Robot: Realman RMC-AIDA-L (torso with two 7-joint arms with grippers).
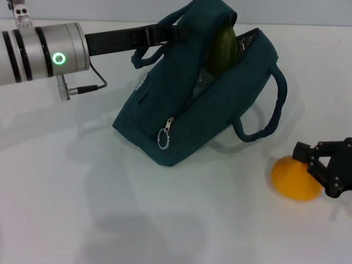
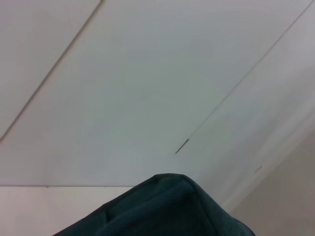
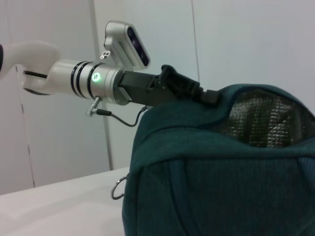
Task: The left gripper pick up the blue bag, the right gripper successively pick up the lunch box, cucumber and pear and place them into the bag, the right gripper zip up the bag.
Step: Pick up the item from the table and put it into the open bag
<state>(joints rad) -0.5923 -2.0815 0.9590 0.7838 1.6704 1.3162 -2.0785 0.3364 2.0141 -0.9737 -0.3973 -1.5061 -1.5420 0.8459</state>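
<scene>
Head view. We log the dark teal-blue fabric bag [image 1: 187,118] tipped on the white tabletop [image 1: 82,209], its near corner resting on the surface and its top raised by the left tool [image 1: 165,33], which reaches in from the left and appears closed on the bag's upper edge. The mouth is unzipped, silver foil lining showing, and the long dark green cucumber [image 1: 223,49] stands inside, its end poking out. The metal ring zipper pull [image 1: 164,137] hangs low on the near side. The lunch box is not visible; we judge it may be inside, but cannot confirm. The roundish orange-yellow pear [image 1: 294,177] lies on the tabletop to the right of the bag, well clear of it. The right tool [image 1: 322,169] sits against the pear's right side, fingers nearly closed; whether they grip it yet we cannot tell.

Left wrist view. Only a hump of the bag's fabric and a pale wall; the tool's own fingers do not show.

Right wrist view. The bag fills the foreground, foil lining open at the top, the left tool clamped on the upper edge.

Judgement: the pear pick is in hand. We would close squarely across the fruit's widest part, lift straight, then carry it over the opening beside the cucumber, avoiding the free handle.
</scene>
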